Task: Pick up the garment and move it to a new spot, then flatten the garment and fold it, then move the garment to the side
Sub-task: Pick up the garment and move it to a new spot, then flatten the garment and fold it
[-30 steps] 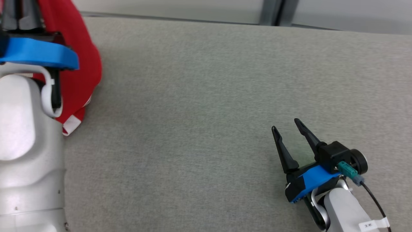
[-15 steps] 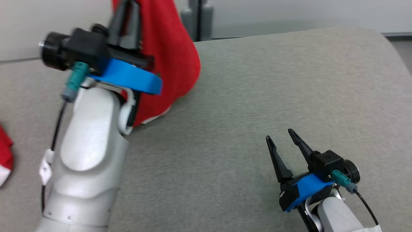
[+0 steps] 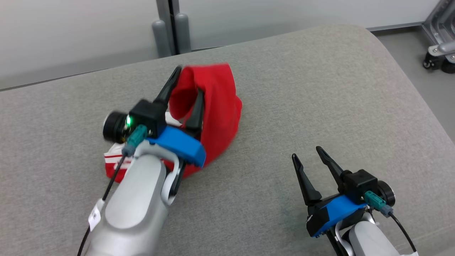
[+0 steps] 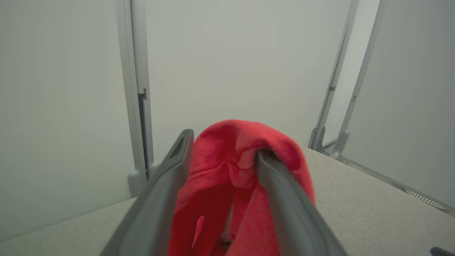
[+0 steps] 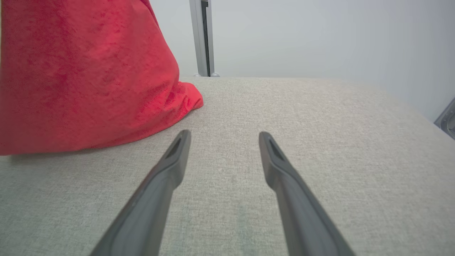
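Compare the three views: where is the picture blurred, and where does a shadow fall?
Head view: the garment is motion-smeared along its top edge, the right gripper crisp. Left wrist view: the left fingers and the cloth between them look soft. Right wrist view: a faint shadow lies under the garment on the grey table top; even light, no glare.

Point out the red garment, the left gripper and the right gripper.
red garment (image 3: 222, 106): head view, bare cloth on its right side.
left gripper (image 3: 189, 79): head view, midway between its fingertips.
right gripper (image 3: 305, 151): head view, midway between its fingertips.
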